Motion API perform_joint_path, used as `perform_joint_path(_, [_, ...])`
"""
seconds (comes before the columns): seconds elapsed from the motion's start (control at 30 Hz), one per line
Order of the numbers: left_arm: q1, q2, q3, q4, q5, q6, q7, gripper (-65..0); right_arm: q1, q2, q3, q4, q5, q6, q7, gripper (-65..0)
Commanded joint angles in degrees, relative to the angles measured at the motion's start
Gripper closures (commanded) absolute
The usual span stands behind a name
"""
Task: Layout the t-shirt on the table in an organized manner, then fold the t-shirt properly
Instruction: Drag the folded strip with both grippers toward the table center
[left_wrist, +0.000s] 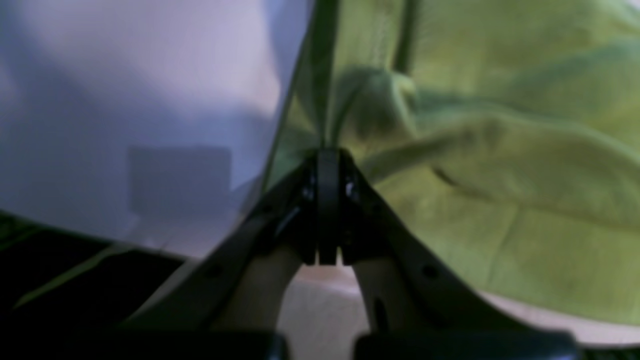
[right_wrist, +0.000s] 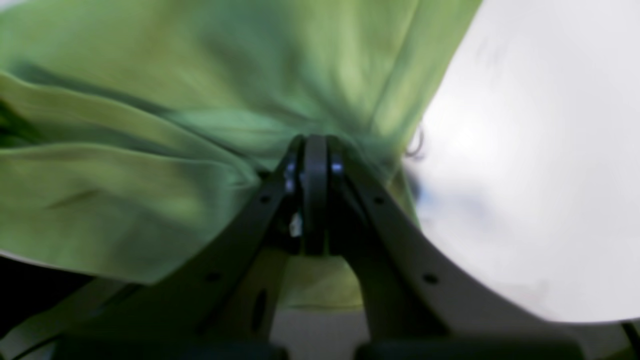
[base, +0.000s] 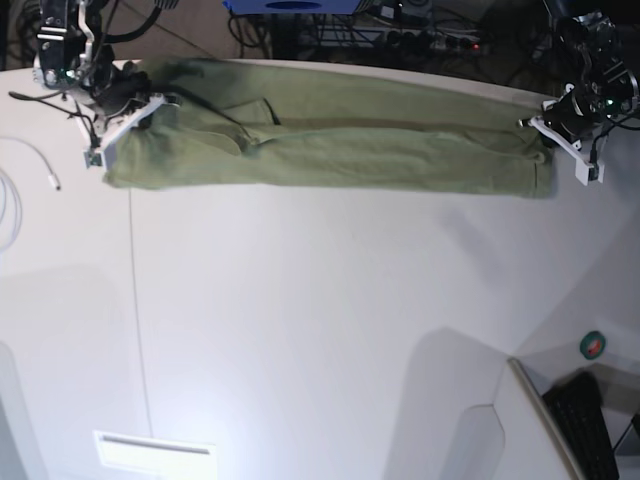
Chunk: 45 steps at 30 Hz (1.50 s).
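The olive-green t-shirt (base: 330, 145) lies stretched in a long band (creased lengthwise) along the white table's (base: 320, 330) far edge.

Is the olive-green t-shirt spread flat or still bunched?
Bunched: the olive-green cloth t-shirt stretches as a narrow, creased band between both grippers along the white table's far edge, layers doubled over.

T-shirt (base: 330, 140) stretched betw. both grippers

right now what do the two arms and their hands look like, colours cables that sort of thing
Both arms are black, with loose black cables around the wrists. The left hand and right hand look alike: long, tapering black fingers with small round holes, meeting at a black tip. A small green light glows on each wrist in the base view.
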Motion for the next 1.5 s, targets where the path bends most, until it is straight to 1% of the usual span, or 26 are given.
perform_joint_path(0.0, [-0.4,-1.0,-0.2,-0.6,-0.2,-0.2,-0.4,0.0,1.2,0.9,0.3,-0.9,0.4,0.1,1.0,0.0])
perform_joint_path(0.1, [-2.3,-1.0,1.0,-2.7,-0.1,-0.1,-0.4,0.0,3.0,1.2,0.6,-5.8,0.4,0.1,3.2,0.0])
perform_joint_path(0.17, [-3.3,-1.0,3.0,-4.0,-0.1,0.1,-0.4,0.0,4.4,2.6,0.3,-8.8,0.4,0.1,4.3,0.0])
perform_joint_path(0.23, [-5.0,-1.0,5.1,-4.9,-0.1,0.1,-0.4,0.0,6.6,3.3,0.3,-12.0,0.4,0.1,4.4,0.0])
perform_joint_path(0.33, [-7.8,-0.6,8.0,-7.1,-0.1,0.1,-0.4,0.0,9.9,3.4,0.7,-15.6,0.3,0.1,4.4,0.0])
perform_joint_path(0.43, [-10.8,-0.5,9.0,-8.9,-0.1,0.1,-0.4,0.0,12.8,5.3,0.6,-17.9,0.3,0.1,4.4,0.0])
perform_joint_path(0.53, [-12.2,-0.4,9.9,-9.0,-0.6,0.1,-0.2,0.0,14.7,5.7,0.6,-19.6,0.3,0.1,4.4,0.0])
perform_joint_path(0.6, [-12.5,-0.6,9.6,-8.5,-0.6,0.1,0.0,0.0,15.0,5.9,0.7,-19.2,0.3,0.1,4.4,0.0])
perform_joint_path(0.63, [-12.2,-0.6,9.5,-7.6,-0.7,0.1,0.0,0.0,14.9,6.7,0.7,-18.4,0.3,0.1,4.4,0.0])
perform_joint_path(0.7, [-11.9,-0.8,9.5,-5.7,-0.8,0.1,0.0,0.0,14.6,7.0,0.7,-16.4,0.4,0.1,4.4,0.0])
perform_joint_path(0.77, [-11.1,-0.9,9.3,-3.8,-0.8,0.1,0.1,0.0,13.8,7.2,0.7,-12.8,0.4,0.1,4.0,0.0])
perform_joint_path(0.83, [-10.6,-0.6,7.5,-1.3,-0.8,0.1,0.1,0.0,12.8,7.2,0.8,-8.4,0.4,0.0,3.9,0.0])
perform_joint_path(0.87, [-10.5,-0.6,6.3,0.2,-0.8,0.1,0.7,0.0,12.2,7.3,0.8,-5.9,0.4,-0.3,3.6,0.0])
perform_joint_path(0.9, [-10.1,-0.5,5.3,1.7,-0.8,0.1,2.6,0.0,11.5,7.4,0.8,-3.1,0.4,-0.4,2.8,0.0])
perform_joint_path(0.97, [-10.1,-0.4,3.6,4.9,-1.3,-0.1,6.5,0.0,10.5,7.1,0.8,2.3,0.4,-0.4,-0.6,0.0])
perform_joint_path(1.03, [-9.8,-0.2,2.8,7.8,-3.8,-0.1,8.2,0.0,9.4,6.5,0.3,7.1,0.5,-0.4,-3.7,0.0])
perform_joint_path(1.13, [-8.1,-0.3,2.8,10.5,-7.3,0.0,8.6,0.0,8.9,3.1,0.3,10.8,0.5,0.0,-6.1,0.0])
perform_joint_path(1.3, [-7.3,-0.1,2.7,10.6,-8.3,0.0,8.6,0.0,8.8,-0.6,0.1,10.8,0.5,0.1,-7.1,0.0])
perform_joint_path(1.4, [-6.7,-0.1,2.6,10.6,-8.4,0.0,8.6,0.0,9.5,-0.8,-0.5,8.3,0.4,0.1,-6.9,0.0])
perform_joint_path(1.47, [-6.6,-0.1,2.6,10.6,-8.4,0.0,8.6,0.0,11.9,-0.2,-2.2,2.9,0.3,0.1,-6.7,0.0])
